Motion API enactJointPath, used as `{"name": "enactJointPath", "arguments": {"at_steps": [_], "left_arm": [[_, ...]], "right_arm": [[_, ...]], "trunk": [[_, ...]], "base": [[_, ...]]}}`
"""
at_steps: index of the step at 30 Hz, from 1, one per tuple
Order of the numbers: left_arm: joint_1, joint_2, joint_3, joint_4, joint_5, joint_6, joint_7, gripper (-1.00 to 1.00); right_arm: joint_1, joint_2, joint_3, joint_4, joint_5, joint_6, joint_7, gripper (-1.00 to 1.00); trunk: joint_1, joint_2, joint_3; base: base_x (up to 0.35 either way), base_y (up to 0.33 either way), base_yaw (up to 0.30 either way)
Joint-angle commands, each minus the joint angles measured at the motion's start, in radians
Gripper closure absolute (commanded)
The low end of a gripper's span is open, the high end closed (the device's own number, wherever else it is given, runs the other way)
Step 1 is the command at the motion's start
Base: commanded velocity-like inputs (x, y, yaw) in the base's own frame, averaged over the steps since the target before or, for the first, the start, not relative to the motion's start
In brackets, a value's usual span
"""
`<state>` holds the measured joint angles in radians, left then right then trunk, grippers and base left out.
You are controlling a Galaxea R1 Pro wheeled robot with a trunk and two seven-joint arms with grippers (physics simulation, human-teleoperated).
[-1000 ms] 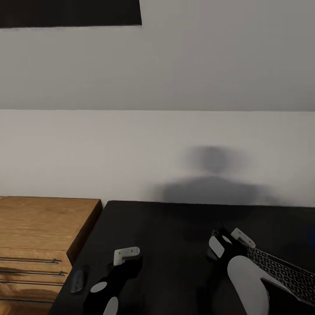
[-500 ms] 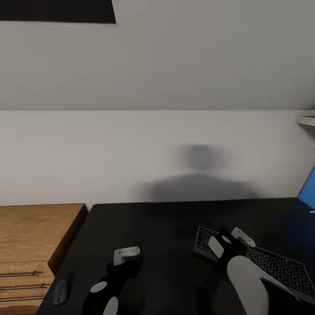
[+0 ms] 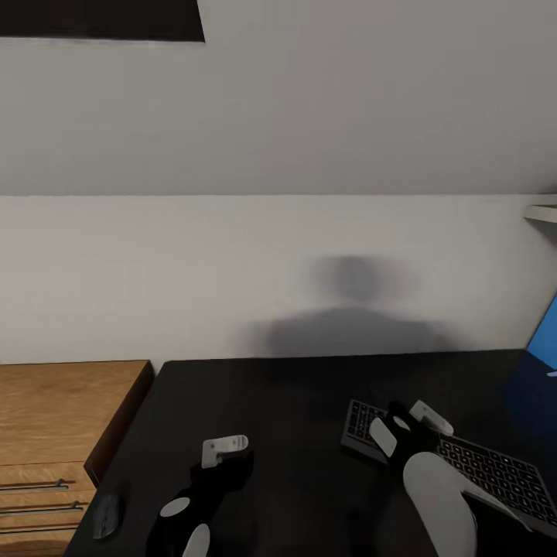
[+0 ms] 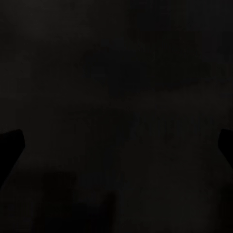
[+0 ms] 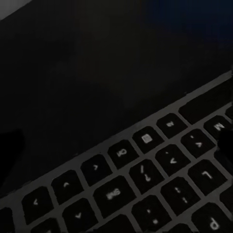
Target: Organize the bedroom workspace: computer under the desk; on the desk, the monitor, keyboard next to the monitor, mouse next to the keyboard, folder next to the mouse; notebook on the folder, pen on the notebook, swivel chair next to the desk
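Observation:
The desk (image 3: 294,402) has a matte black top that runs across the lower head view. The keyboard (image 3: 480,468) lies on it at the right, silver-framed with dark keys (image 5: 145,184). My right gripper (image 3: 406,427) hovers open just over the keyboard's left end, its fingertips (image 5: 9,145) spread wide above the keys. My left gripper (image 3: 224,456) is open above bare desk top, with its dark fingertips (image 4: 10,145) far apart. The small black mouse (image 3: 107,514) sits near the desk's left edge, well left of the left gripper.
An oak drawer unit (image 3: 62,410) with bar handles stands against the desk's left side. A bright blue panel (image 3: 545,333) rises at the desk's far right, under a white shelf edge (image 3: 543,213). A grey sloped wall stands behind, with a dark skylight (image 3: 100,19) above.
A second ago the camera swung right, so the desk, mouse and drawer unit slid left in the picture and the blue panel came in. Nothing has moved in the last half second.

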<state>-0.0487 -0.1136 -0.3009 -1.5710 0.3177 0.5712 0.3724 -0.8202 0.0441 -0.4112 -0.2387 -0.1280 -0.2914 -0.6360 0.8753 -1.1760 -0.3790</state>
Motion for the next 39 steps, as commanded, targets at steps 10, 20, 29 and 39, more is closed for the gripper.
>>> {"name": "enactJointPath", "arguments": {"at_steps": [10,20,29,39], "left_arm": [[-0.001,0.000,-0.002,-0.001,0.011,0.003,0.010,-1.00],[-0.001,0.000,-0.016,-0.001,0.011,0.003,0.010,-1.00],[-0.001,0.000,-0.018,-0.001,0.011,0.003,0.010,-1.00],[-0.001,0.001,-0.043,-0.001,0.010,0.003,0.011,-1.00]], "right_arm": [[0.000,-0.042,0.020,0.004,0.156,-0.002,0.001,-1.00],[0.000,-0.155,0.022,0.010,0.206,0.070,0.158,-1.00],[0.000,-0.184,0.020,0.004,0.205,0.185,0.209,-1.00],[-0.002,-0.192,0.020,-0.051,0.205,0.345,0.313,-1.00]], "trunk": [[0.000,-0.001,-0.001],[0.000,-0.001,-0.001],[0.000,-0.001,-0.001],[0.000,-0.001,-0.001]], "base": [[0.000,0.000,0.000],[0.000,0.000,0.000],[0.000,0.000,0.000],[0.000,0.000,0.000]]}}
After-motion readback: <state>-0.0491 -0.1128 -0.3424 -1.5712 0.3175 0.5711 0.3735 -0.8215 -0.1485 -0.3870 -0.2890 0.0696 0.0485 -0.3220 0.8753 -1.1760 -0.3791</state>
